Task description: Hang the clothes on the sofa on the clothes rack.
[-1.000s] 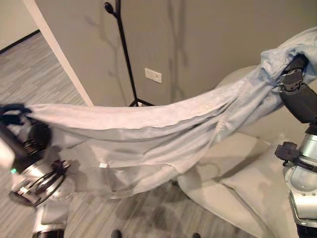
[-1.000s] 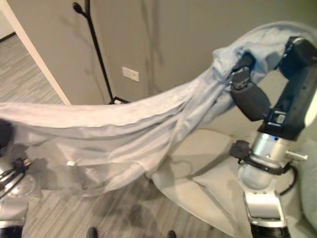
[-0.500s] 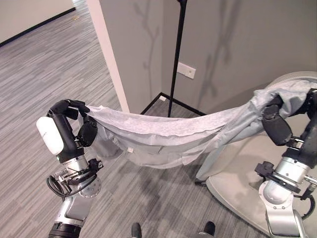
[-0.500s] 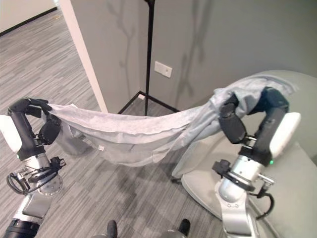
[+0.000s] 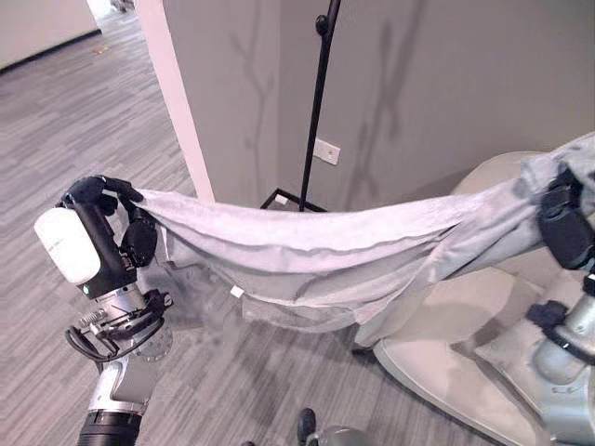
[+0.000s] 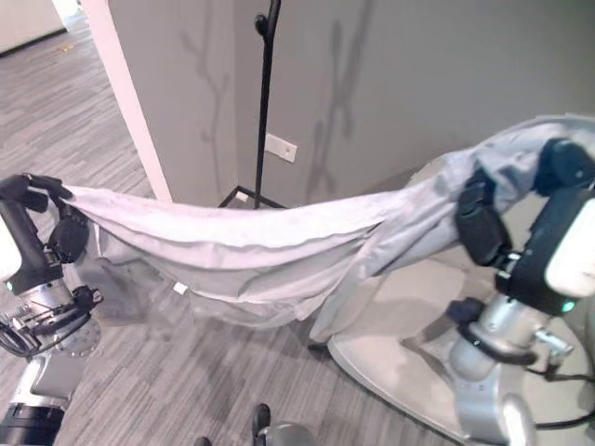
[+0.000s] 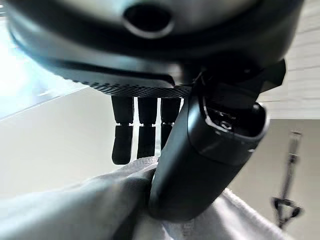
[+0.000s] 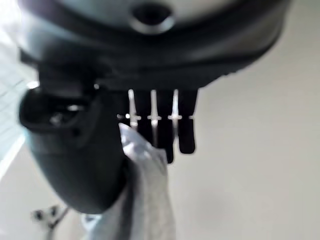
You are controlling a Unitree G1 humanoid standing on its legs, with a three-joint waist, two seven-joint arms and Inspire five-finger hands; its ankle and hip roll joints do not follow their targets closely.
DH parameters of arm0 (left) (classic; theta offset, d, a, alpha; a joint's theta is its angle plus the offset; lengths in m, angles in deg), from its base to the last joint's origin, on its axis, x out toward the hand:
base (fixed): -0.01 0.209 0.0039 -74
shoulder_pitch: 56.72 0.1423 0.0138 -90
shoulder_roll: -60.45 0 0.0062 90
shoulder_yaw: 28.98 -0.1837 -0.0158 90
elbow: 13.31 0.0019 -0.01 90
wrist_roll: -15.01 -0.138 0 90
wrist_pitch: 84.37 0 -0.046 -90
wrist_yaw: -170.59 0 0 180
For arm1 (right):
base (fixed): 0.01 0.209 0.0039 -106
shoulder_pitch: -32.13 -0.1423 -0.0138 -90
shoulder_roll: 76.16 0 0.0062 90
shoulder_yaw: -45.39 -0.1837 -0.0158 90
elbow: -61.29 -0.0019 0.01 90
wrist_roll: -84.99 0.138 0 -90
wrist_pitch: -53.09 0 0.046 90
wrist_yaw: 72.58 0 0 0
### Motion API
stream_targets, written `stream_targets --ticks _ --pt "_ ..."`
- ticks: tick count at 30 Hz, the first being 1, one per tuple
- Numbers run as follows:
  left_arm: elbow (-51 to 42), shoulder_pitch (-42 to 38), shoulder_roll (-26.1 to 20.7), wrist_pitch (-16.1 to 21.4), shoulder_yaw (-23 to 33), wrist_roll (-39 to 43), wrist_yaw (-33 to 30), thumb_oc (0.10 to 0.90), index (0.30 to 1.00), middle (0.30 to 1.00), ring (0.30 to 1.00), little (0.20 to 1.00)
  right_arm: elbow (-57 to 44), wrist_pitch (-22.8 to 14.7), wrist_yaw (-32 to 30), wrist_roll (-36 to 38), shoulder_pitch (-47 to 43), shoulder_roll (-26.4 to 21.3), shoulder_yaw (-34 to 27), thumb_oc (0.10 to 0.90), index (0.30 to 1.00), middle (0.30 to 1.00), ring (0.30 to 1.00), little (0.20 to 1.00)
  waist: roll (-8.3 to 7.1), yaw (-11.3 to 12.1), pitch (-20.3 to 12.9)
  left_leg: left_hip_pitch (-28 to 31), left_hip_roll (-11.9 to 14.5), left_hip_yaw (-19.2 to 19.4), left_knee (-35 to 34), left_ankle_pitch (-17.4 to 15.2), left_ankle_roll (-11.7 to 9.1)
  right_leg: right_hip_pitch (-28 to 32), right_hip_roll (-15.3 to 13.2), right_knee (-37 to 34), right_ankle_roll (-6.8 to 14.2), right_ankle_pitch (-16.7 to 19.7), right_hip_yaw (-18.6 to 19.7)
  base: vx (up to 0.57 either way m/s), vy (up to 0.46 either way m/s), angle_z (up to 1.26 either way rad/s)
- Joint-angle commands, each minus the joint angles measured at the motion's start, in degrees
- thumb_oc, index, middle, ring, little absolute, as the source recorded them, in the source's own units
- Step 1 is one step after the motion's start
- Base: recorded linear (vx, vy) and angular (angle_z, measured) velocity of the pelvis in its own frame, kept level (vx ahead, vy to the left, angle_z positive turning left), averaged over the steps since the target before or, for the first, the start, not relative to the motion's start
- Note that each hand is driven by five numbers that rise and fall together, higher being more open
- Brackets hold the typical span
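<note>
A pale grey garment (image 5: 325, 243) hangs stretched in the air between my two hands, sagging in the middle above the floor. My left hand (image 5: 121, 228) is shut on its left end, with the thumb (image 7: 200, 160) pinching the cloth (image 7: 90, 210) against the fingers. On the other side, my right hand (image 6: 483, 228) is shut on the right end, and the cloth (image 8: 145, 200) runs between its thumb and fingers. The black clothes rack pole (image 5: 314, 111) stands against the grey wall behind the garment, its base (image 5: 284, 200) on the floor.
A light grey sofa (image 5: 465, 353) sits at the lower right under my right arm. A white wall corner post (image 5: 177, 102) stands left of the rack. Grey striped carpet (image 5: 56, 121) stretches off to the left. A white wall socket (image 5: 326, 151) sits by the pole.
The camera has shifted, so the scene sits differently. The garment stays held taut between both hands; my right hand is now lower, and further right in view.
</note>
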Motion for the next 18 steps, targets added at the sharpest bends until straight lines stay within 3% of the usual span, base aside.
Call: stream_targets --ticks 1,4,5,7,10,11,12,13,15,17,18 --pt "-2.85 -10.12 -7.45 1.19 3.01 -4.5 -6.61 0.4 0.3 0.3 0.3 0.3 1.5 4.13 -7.32 -6.29 -5.77 -7.25 -5.82 0.4 0.3 0.3 0.3 0.3 -1.72 0.23 -6.41 -6.88 -0.12 3.84 17.42 -8.64 -1.47 6.07 -2.26 -9.13 8.75 2.16 2.39 0.07 -0.072 0.07" --pt "0.61 -13.97 -9.95 0.35 1.32 -5.23 -7.62 0.4 0.3 0.3 0.3 0.3 5.74 4.48 -8.38 -5.97 -7.93 -11.79 -5.08 0.4 0.3 0.3 0.3 0.3 -2.02 0.51 -5.37 -11.17 2.08 4.3 26.55 -5.42 -3.08 7.51 -2.39 -10.17 7.77 2.04 2.35 0.08 -0.038 0.0" --pt "3.2 -15.7 -13.58 -1.16 1.36 -6.19 -8.25 0.4 0.3 0.3 0.3 0.3 7.77 4.08 -8.21 -6.05 -8.25 -15.94 -5.4 0.4 0.3 0.3 0.3 0.3 -1.82 0.53 -5.61 -12.75 4.02 4.79 28.11 -3.79 -3.18 8.44 -2.79 -10.38 7.96 1.36 2.39 0.12 0.038 -0.1" --pt "5.34 -17.55 -15.56 -2.08 0.92 -6.1 -8.79 0.4 0.3 0.3 0.3 0.3 9.6 3.67 -8.24 -5.55 -9.2 -18.33 -5.14 0.4 0.3 0.3 0.3 0.3 -1.87 0.81 -5.67 -13.74 4.44 4.91 26.78 -3.6 -2.75 8.4 -3.28 -10.43 8.22 1.23 2.74 0.12 0.068 -0.03" --pt "10.62 -20.5 -21.1 -5.09 -0.44 -5.97 -9.05 0.4 0.3 0.3 0.3 0.3 13.14 2.04 -7.63 -4.91 -11.47 -23.8 -3.76 0.4 0.3 0.3 0.3 0.3 -1.52 1.68 -6.51 -13.91 3.37 2.52 17.62 -4.84 -1.57 8.55 -4.14 -10.45 9.17 0.65 4.35 0.16 0.146 -0.25" --pt "12.1 -21.28 -21.82 -5.64 -1.11 -5.5 -8.74 0.4 0.3 0.3 0.3 0.3 14.16 1.54 -7.35 -4.3 -13.03 -24.87 -2.81 0.4 0.3 0.3 0.3 0.3 -1.11 2.13 -6.74 -13.63 2.96 0.54 12.69 -3.56 -1.71 8.76 -4.13 -10.44 9.39 0.44 5.04 0.32 0.265 -0.43" --pt "13.37 -22.49 -23.46 -6.28 -1.78 -4.84 -7.89 0.4 0.3 0.3 0.3 0.3 16.02 1.12 -6.68 -3.29 -14.54 -27.04 -1.65 0.4 0.3 0.3 0.3 0.3 -0.22 3.16 -6.92 -14.26 3.0 -3.79 6.24 -0.14 -2.52 9.69 -3.9 -10.41 9.47 -0.45 6.37 0.24 0.19 -0.57" --pt "13.79 -22.99 -23.51 -6.3 -2.01 -4.66 -7.94 0.4 0.3 0.3 0.3 0.3 16.77 1.0 -6.92 -3.03 -15.29 -27.46 -1.1 0.4 0.3 0.3 0.3 0.3 -0.17 2.98 -6.93 -13.57 2.9 -3.94 4.23 1.21 -2.67 9.51 -3.87 -10.4 9.37 -0.38 6.24 0.26 0.181 -0.67" --pt "17.11 -26.01 -26.37 -6.78 -4.86 -3.97 -7.4 0.4 0.3 0.3 0.3 0.3 21.0 1.5 -6.41 -2.73 -17.95 -31.61 1.93 0.4 0.3 0.3 0.3 0.3 0.5 4.22 -6.37 -16.94 3.2 -9.33 -2.17 4.31 -4.0 11.83 -4.2 -10.36 9.47 -2.61 8.34 0.25 0.135 -0.56" --pt "19.06 -28.22 -27.45 -6.89 -6.59 -3.51 -6.91 0.4 0.3 0.3 0.3 0.3 24.02 1.95 -6.47 -2.41 -19.85 -33.26 3.68 0.4 0.3 0.3 0.3 0.3 0.83 4.02 -6.1 -17.79 3.4 -9.69 -2.84 5.06 -4.54 12.74 -4.3 -10.25 9.72 -3.31 8.75 0.26 0.19 -0.43" --pt "22.88 -32.21 -28.15 -6.96 -9.92 -2.01 -5.63 0.4 0.3 0.3 0.3 0.3 29.16 3.41 -5.95 -0.74 -23.34 -34.72 6.93 0.4 0.3 0.3 0.3 0.3 1.86 3.81 -6.53 -18.15 3.81 -8.69 -2.87 6.26 -4.81 14.43 -5.08 -9.65 10.76 -4.59 9.68 0.28 0.241 -0.42"
